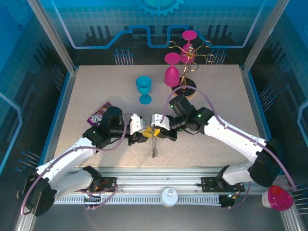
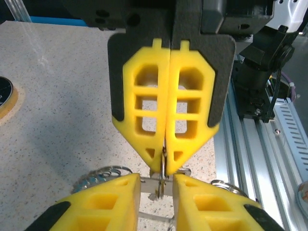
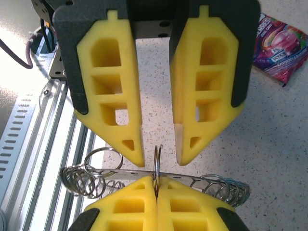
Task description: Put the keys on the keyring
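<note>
Near the front middle of the speckled beige table (image 1: 96,91), well above its surface, the flat grey metal keyring (image 3: 187,178) hangs between the two grippers. The wrist views show it edge-on, as a thin strip with coiled wire loops (image 3: 79,180) at either end. The right gripper has its yellow lattice fingers pressed together on a thin upright wire ring (image 3: 157,161) that crosses the strip — nothing else appears to carry the piece. The left gripper is spread, one finger on each side of that ring, and as far as I can tell it touches neither ring nor strip. The two small metal keys cannot be picked out with certainty; a dark thread of links (image 1: 154,148) dangling below the grippers in the top view may belong to them. I judge the keyring light, stiff in its flat body but springy in its wire, and slippery against hard plastic — so a pinch on wire alone could let it swivel. The flat strip beside the ring looks the steadier hold. A purple foil snack packet (image 3: 284,45) lies well apart, its lettering too blurred to read.
</note>
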### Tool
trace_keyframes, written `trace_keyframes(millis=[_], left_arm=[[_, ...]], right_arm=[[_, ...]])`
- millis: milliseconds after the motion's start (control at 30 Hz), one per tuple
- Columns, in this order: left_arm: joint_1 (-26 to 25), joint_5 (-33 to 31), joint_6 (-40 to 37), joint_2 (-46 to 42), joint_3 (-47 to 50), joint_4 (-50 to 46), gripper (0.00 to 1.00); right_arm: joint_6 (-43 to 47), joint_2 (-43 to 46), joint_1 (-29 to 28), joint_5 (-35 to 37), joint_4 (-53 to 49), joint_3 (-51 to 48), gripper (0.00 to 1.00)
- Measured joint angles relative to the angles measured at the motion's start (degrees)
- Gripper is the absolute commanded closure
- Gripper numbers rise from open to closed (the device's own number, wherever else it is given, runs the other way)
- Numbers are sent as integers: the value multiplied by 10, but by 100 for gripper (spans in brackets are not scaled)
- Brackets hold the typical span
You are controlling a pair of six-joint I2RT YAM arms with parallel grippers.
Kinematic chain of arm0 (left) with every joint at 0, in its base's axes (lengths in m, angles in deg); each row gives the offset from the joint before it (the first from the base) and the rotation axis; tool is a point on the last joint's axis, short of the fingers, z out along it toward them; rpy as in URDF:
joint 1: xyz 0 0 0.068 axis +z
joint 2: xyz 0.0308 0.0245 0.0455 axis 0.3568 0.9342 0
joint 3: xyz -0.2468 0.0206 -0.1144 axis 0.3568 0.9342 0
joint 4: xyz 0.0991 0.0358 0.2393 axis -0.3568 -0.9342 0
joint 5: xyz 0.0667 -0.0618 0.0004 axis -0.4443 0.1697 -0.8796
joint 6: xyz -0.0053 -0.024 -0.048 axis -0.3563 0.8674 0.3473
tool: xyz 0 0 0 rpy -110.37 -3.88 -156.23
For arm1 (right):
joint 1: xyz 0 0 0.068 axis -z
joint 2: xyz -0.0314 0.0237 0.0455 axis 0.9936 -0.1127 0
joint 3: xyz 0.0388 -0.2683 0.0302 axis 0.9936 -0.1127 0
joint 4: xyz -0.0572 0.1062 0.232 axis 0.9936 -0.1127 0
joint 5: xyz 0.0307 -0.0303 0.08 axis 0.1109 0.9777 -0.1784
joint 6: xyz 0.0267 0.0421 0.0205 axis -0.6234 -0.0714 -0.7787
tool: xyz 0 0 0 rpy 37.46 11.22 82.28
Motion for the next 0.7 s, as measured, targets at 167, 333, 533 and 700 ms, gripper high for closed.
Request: trace_keyframes(millis=[167,333,533,700], left_arm=[[0,5,-12,9,-11,-10,91],[0,11,-23,10,-16,-23,100],[0,12,-16,5,-10,5,100],[0,5,50,-7,65,134,100]], right_arm=[[6,-15,-9,14,-16,19,100],[3,-16,-9,18,-22,24,100],[-48,12,-4,8,21,-9,66],[-107,90,16,-16,135,-116,62]])
